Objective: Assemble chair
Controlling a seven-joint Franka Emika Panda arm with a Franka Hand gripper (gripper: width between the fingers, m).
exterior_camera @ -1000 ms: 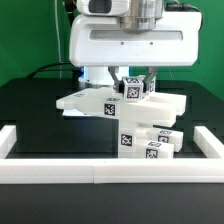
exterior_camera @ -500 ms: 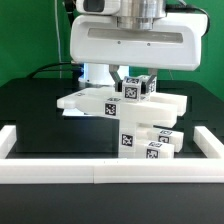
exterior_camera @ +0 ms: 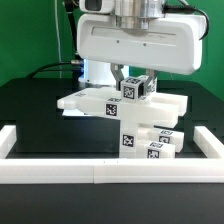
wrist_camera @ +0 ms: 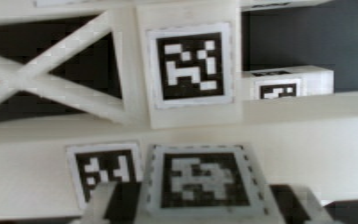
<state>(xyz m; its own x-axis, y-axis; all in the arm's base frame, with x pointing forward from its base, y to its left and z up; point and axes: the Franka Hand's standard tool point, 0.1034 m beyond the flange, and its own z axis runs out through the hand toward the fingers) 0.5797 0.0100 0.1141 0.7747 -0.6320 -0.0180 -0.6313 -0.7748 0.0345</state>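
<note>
- A black table top (exterior_camera: 35,115) fills the middle of the scene, dark and matte.
- A long white border rail (exterior_camera: 95,172) runs across the front edge of the table.
- Shorter white rails (exterior_camera: 8,140) turn back at both ends.
- A green wall (exterior_camera: 30,40) stands behind.
- A dark cable (exterior_camera: 55,68) trails along the table's far edge.

Black table (exterior_camera: 30,110): white chair parts (exterior_camera: 140,140) stacked near front border rail (exterior_camera: 100,172); side rail (exterior_camera: 12,140) at exterior view's left.
</note>
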